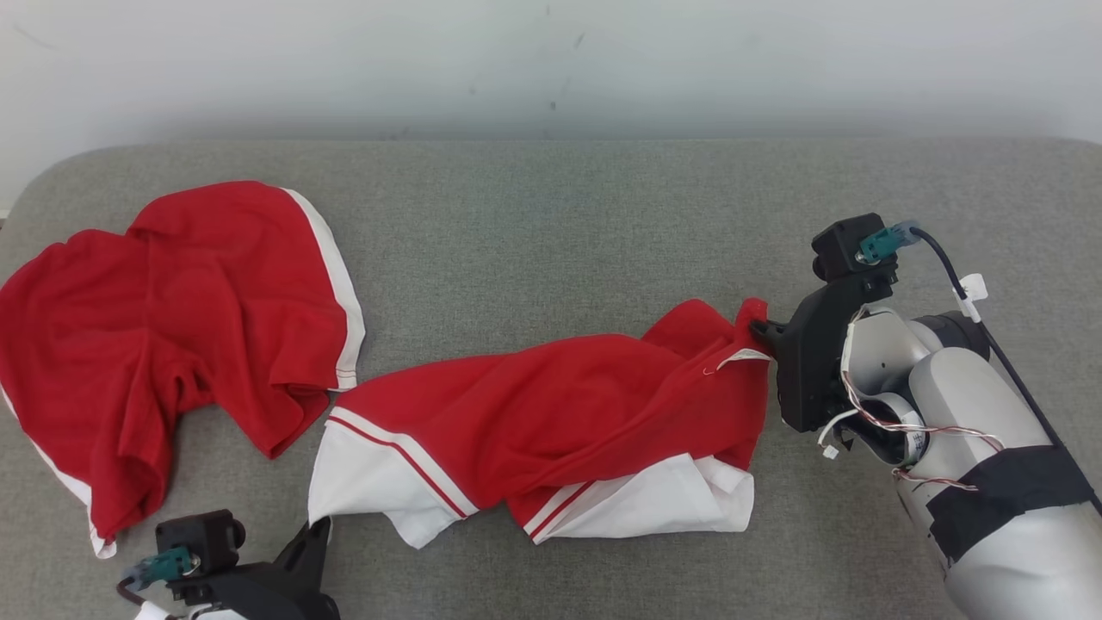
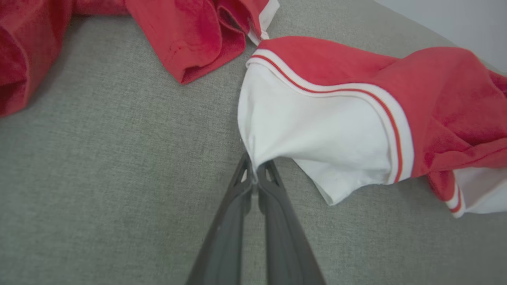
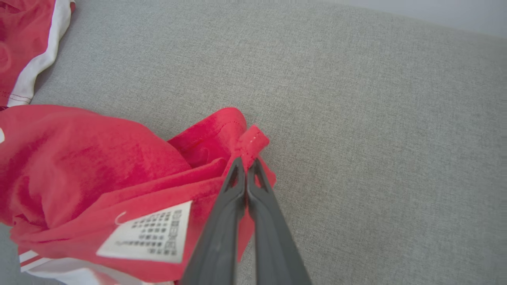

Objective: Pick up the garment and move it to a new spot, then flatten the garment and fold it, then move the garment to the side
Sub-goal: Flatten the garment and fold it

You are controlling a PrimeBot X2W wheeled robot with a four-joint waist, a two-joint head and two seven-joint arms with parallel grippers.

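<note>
The garment [image 1: 551, 413] is red with white panels and striped trim, and lies bunched lengthwise across the middle of the grey table. My left gripper [image 1: 320, 527] is at the lower left, shut on its white corner [image 2: 269, 130]; the left wrist view shows the fingers [image 2: 273, 198] pinching that cloth at the left gripper's tip [image 2: 253, 168]. My right gripper [image 1: 759, 328] comes in from the right, shut on the garment's red hem [image 3: 251, 140] near the care label [image 3: 148, 235]. In the right wrist view the right gripper [image 3: 246, 163] has its fingertips pressed together over the fold.
A second red garment with white edging [image 1: 164, 327] lies crumpled at the table's left, its edge close to the held one. The grey padded table [image 1: 560, 224] stretches bare behind and to the right [image 3: 376, 138]. A pale wall stands behind it.
</note>
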